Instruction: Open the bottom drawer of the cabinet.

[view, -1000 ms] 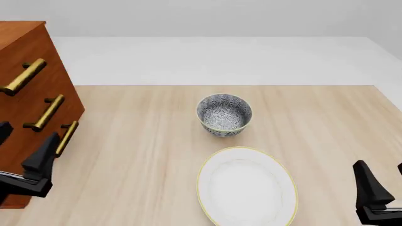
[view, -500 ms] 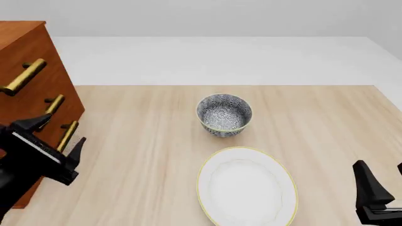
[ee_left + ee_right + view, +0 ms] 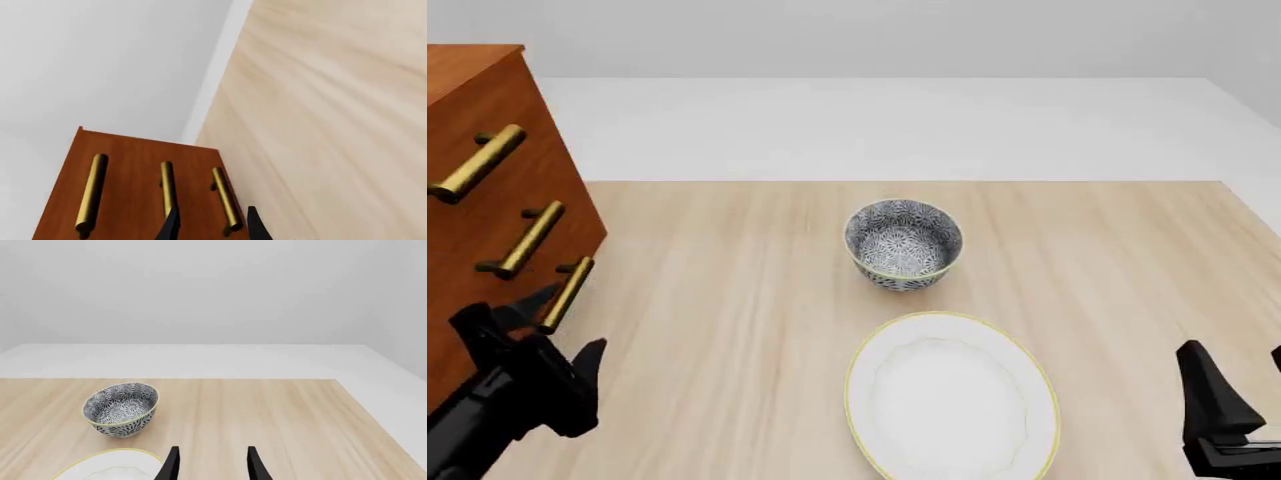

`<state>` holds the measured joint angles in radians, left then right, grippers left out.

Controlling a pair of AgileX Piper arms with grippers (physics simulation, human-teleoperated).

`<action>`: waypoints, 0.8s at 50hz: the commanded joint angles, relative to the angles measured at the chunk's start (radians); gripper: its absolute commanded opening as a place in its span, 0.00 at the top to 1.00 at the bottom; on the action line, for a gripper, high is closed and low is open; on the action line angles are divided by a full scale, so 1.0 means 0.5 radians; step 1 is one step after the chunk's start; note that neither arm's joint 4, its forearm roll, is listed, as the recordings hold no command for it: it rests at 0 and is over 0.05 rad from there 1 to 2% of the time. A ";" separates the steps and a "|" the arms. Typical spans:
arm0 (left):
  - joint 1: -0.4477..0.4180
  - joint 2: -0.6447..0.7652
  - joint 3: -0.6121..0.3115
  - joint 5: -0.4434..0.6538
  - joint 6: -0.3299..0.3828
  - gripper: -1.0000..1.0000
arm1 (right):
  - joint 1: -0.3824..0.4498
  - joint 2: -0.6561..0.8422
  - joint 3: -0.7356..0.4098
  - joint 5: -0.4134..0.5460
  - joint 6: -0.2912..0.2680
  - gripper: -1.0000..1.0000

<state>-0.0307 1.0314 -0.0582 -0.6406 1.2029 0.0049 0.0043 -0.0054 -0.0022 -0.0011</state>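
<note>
In the front view, the left gripper (image 3: pixel 534 345) is seen lower and more turned than half a second earlier: it was then raised across the cabinet's front, partly covering the middle handle, whereas now it sits below and just in front of the lowest handle, with all three handles uncovered. Its fingers are spread apart and nothing is held between them. The right gripper (image 3: pixel 1234 385) has not shifted at the lower right edge; one dark finger is shown fully there and the other is cut by the frame. The patterned bowl (image 3: pixel 904 243) and the white plate (image 3: pixel 950 396) are unchanged on the table (image 3: pixel 761 300).

The cabinet (image 3: pixel 481 200) stands at the table's left side, its reddish-brown front facing the table. The bottom drawer (image 3: pixel 527 330) is the lowest of three, marked by the brass handle (image 3: pixel 567 293); it appears flush with the drawers above, though the steep angle makes this hard to confirm.

In the left wrist view, the cabinet front (image 3: pixel 133 195) is shown with three brass bars side by side. The handle nearest the table surface (image 3: pixel 227 200) lies between the two dark fingertips (image 3: pixel 171 227), which are parted and not touching it.

In the right wrist view, the two fingertips (image 3: pixel 172 465) are seen parted and empty, above bare table just right of the plate, with the bowl (image 3: pixel 121 408) beyond.
</note>
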 commanded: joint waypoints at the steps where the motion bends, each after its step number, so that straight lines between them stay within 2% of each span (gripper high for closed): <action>1: 0.033 0.274 0.081 -0.413 0.233 0.00 | 0.000 0.000 0.000 0.001 0.000 0.00; 5: 0.021 0.369 0.058 -0.482 0.252 0.00 | 0.000 -0.001 0.000 0.001 0.000 0.00; 9: 0.029 0.546 0.069 -0.678 0.298 0.00 | 0.001 0.000 0.000 0.001 0.000 0.00; 11: 0.027 0.540 0.048 -0.661 0.279 0.00 | 0.000 -0.001 0.000 0.001 0.000 0.00; 13: 0.039 0.669 0.072 -0.796 0.317 0.00 | 0.000 0.000 0.000 0.001 0.000 0.00; 24: 0.080 1.058 0.097 -1.146 0.321 0.00 | 0.000 -0.001 0.000 0.001 0.000 0.00; 40: 0.147 1.195 0.039 -1.158 0.357 0.00 | 0.000 0.000 0.000 0.001 0.000 0.00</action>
<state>0.0224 1.5680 -0.0297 -1.1870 1.3747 0.0050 0.0041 -0.0055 -0.0019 -0.0012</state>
